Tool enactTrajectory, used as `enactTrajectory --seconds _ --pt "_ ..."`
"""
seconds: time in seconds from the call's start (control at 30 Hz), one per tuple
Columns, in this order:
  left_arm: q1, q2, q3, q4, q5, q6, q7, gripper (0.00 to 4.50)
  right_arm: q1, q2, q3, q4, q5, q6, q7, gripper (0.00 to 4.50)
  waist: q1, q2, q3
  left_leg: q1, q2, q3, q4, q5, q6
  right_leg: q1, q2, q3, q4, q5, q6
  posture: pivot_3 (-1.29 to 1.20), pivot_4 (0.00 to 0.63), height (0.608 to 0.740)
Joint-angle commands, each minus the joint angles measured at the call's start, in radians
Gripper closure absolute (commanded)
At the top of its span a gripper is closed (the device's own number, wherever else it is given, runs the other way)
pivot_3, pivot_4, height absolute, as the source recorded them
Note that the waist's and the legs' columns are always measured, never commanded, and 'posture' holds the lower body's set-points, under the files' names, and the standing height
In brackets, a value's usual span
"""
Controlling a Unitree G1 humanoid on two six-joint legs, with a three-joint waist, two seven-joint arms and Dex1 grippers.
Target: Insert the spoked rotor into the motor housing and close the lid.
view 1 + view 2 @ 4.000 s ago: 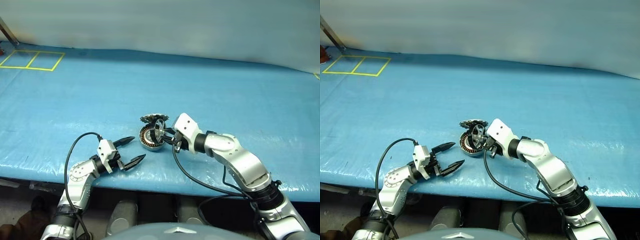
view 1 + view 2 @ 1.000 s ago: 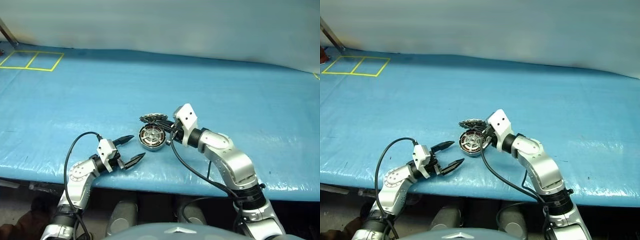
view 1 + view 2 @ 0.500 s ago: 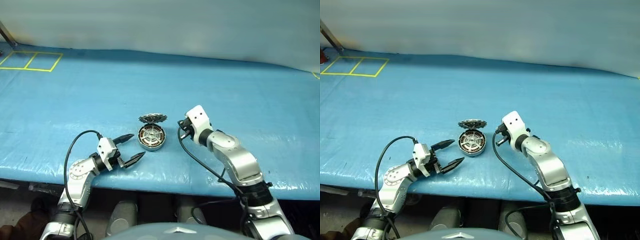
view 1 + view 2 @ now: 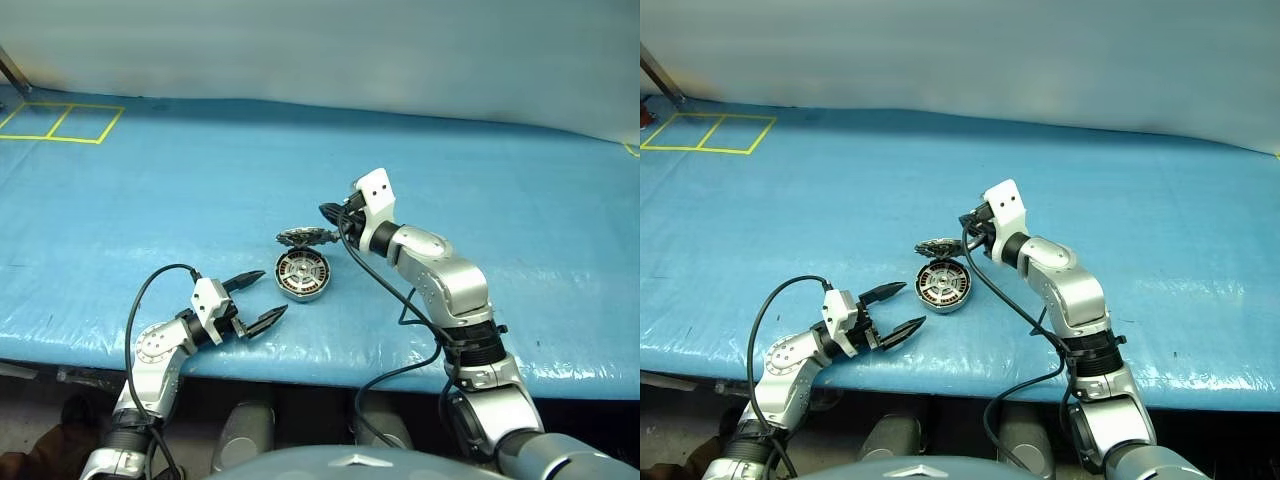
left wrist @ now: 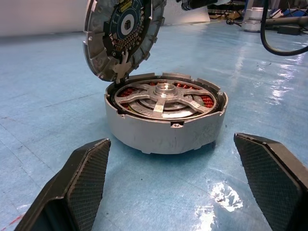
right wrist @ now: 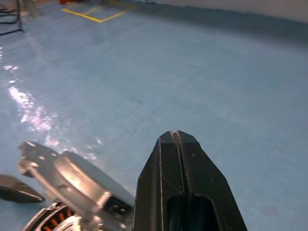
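Observation:
The motor housing (image 4: 302, 276) sits on the blue table near the front edge. The spoked rotor (image 5: 165, 96) lies flat inside it, over the copper windings. The toothed lid (image 4: 307, 237) stands raised on the housing's far rim, hinged open. My right gripper (image 4: 329, 211) is shut and empty, hovering just above and beyond the lid's right side; in the right wrist view its closed fingers (image 6: 179, 173) point past the lid (image 6: 72, 185). My left gripper (image 4: 272, 294) is open and empty, level, a little in front and to the left of the housing.
A blue tarp (image 4: 500, 200) covers the table, with wide free room on the far side of the housing. Yellow taped squares (image 4: 62, 122) mark the far left corner. The front edge of the table runs just below my left gripper.
My right gripper left the housing's right rim, drew back to the right, then swung up and forward to just above and beyond the lid. The rotor now lies flat in the housing. The left arm is still.

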Motion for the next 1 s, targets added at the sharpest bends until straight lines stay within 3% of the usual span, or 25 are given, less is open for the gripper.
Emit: enactTrajectory --seconds 0.03,0.33,1.0 --pt "0.005 0.003 0.012 -0.021 -0.009 -0.019 -0.005 0.0 -0.001 -0.004 0.003 -0.083 0.038 0.025 0.02 4.49 -0.001 0.0 0.0 0.0 0.0 0.0 0.0 0.0 0.0 0.0 0.0 0.0 0.0 0.0 0.0 0.0 0.15 0.74" --pt "0.004 0.004 0.012 -0.014 -0.007 -0.02 -0.007 0.0 0.079 -0.063 0.074 -0.2 0.059 0.084 0.059 4.49 -0.002 0.0 0.0 0.0 0.0 0.0 0.0 0.0 0.0 0.0 0.0 0.0 0.0 0.0 0.0 0.0 0.15 0.74" --pt "0.006 0.013 0.016 -0.016 -0.009 -0.013 -0.014 0.0 0.2 -0.1 0.222 -0.196 -0.014 0.072 0.038 4.49 -0.003 0.0 0.0 0.0 0.0 0.0 0.0 0.0 0.0 0.0 0.0 0.0 0.0 0.0 0.0 0.0 0.15 0.74"
